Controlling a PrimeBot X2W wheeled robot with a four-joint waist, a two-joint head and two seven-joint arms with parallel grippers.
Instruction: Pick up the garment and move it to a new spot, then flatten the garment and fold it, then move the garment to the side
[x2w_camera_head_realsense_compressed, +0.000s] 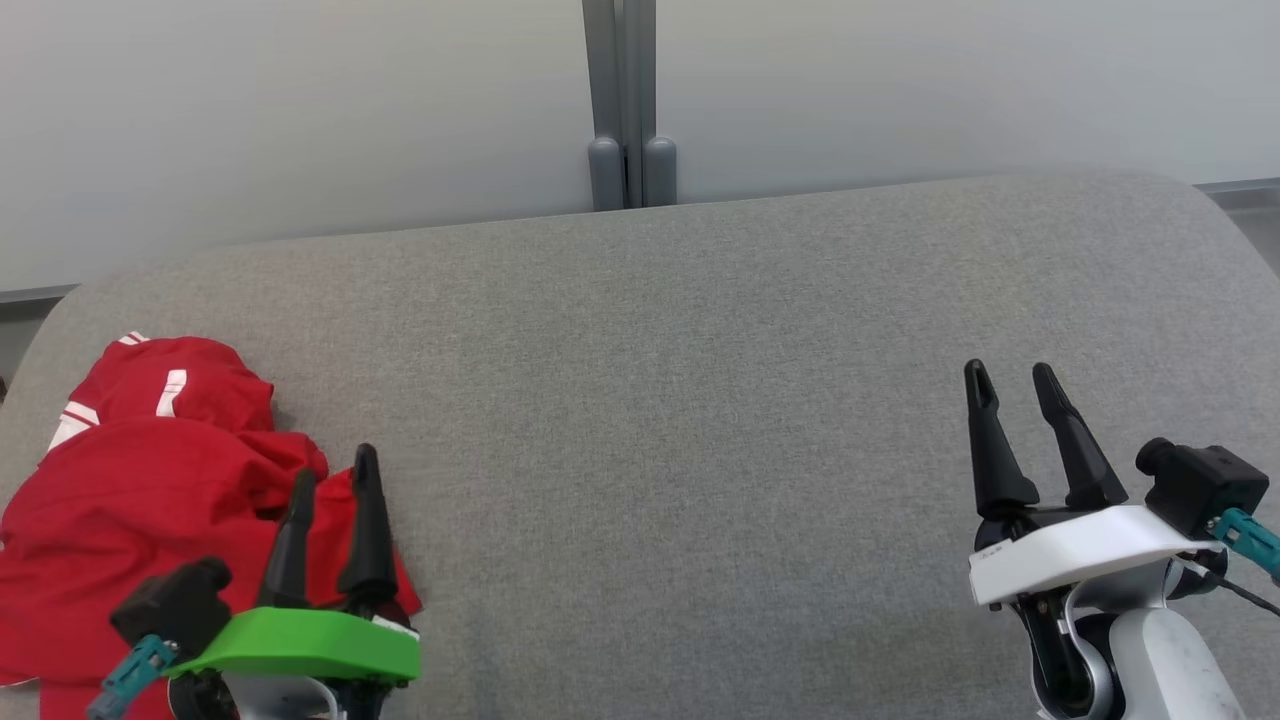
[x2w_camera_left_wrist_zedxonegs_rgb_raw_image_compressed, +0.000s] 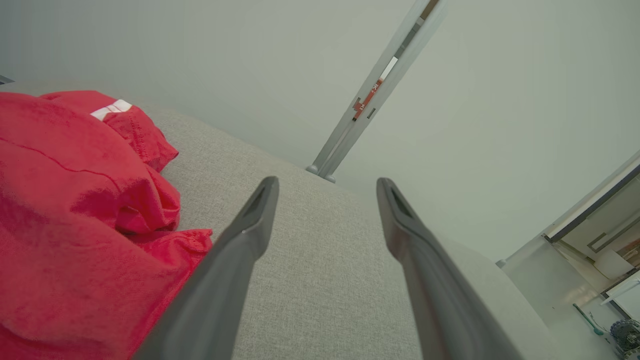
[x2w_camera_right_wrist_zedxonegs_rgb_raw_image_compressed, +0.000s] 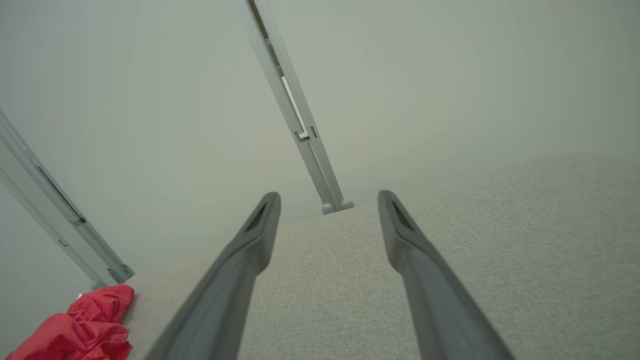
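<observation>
My left hand (x2w_camera_head_realsense_compressed: 335, 463), fingers spread wide and empty, hangs over the right edge of the crumpled red garment (x2w_camera_head_realsense_compressed: 150, 470), which lies heaped at the left end of the grey padded surface (x2w_camera_head_realsense_compressed: 650, 400). My right hand (x2w_camera_head_realsense_compressed: 1009, 370), likewise spread and empty, hovers well apart over bare fabric. By my reading the pickup is not yet made. I would centre over a thick fold, descend and pinch deep, so the cloth lifts as one bundle toward the open middle.
</observation>
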